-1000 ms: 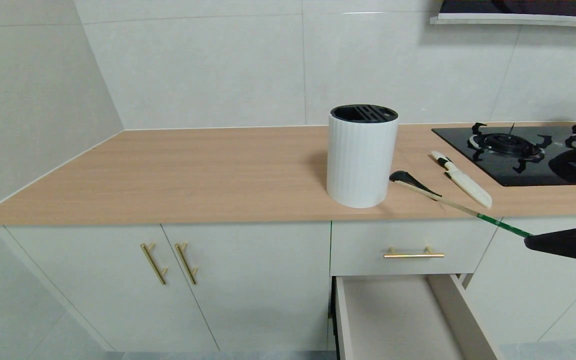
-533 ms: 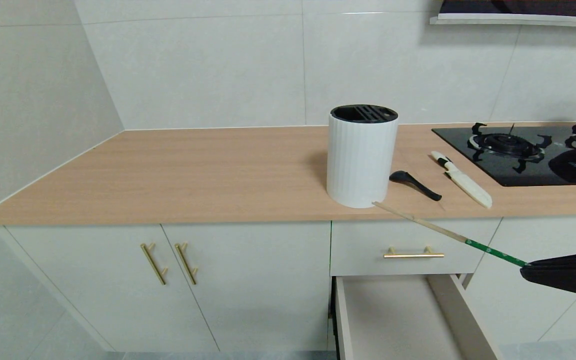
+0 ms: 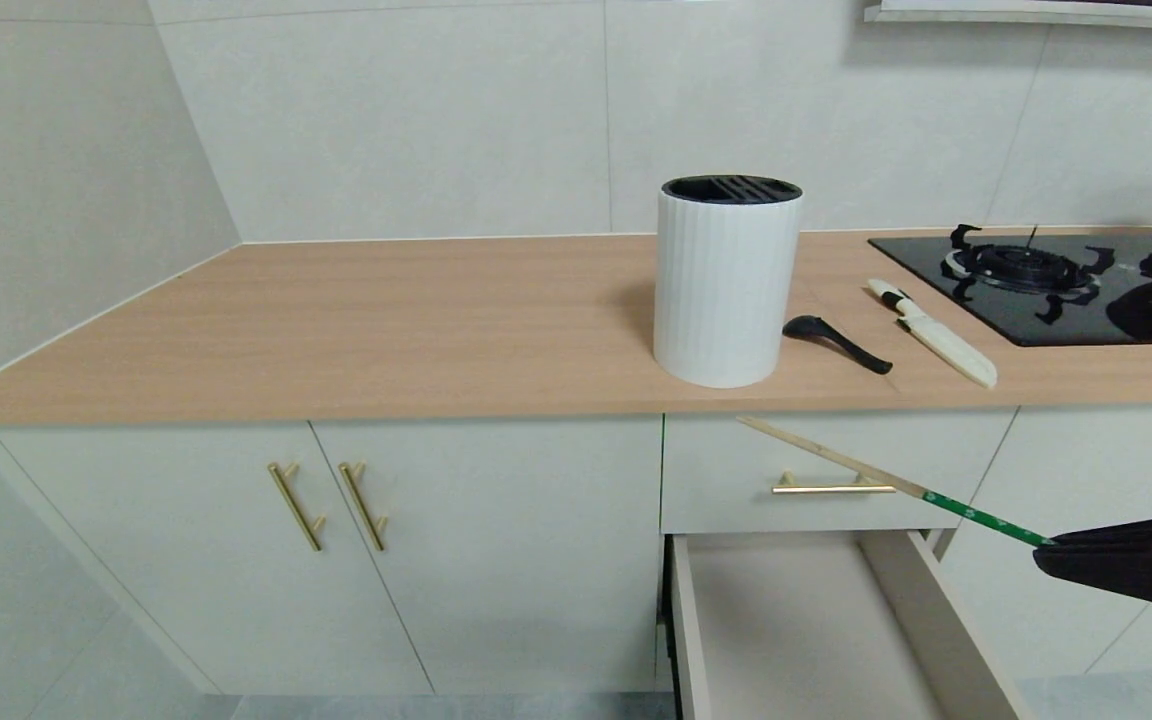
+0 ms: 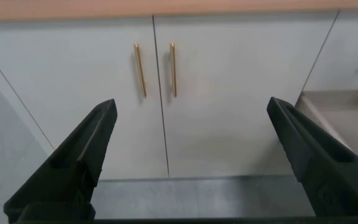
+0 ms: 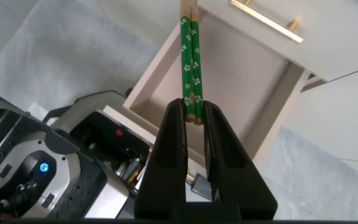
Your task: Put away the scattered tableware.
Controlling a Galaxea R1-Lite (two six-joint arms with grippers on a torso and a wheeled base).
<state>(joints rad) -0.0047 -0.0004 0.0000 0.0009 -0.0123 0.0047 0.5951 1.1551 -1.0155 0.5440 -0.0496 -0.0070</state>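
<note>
My right gripper is shut on a pair of wooden chopsticks with green patterned ends, held in front of the drawer fronts, above the open drawer. In the right wrist view the chopsticks stick out from between my fingers over the open drawer. On the wooden counter lie a black spoon and a white knife, right of a white ribbed holder with a black slotted top. My left gripper is open, low in front of the cabinet doors.
A black gas hob sits at the counter's right end. Two cabinet doors with gold handles stand left of the drawers. A shut upper drawer with a gold handle is above the open one.
My right gripper has moved the chopsticks only a little, still held in front of the drawers. The head view has shifted a little.
</note>
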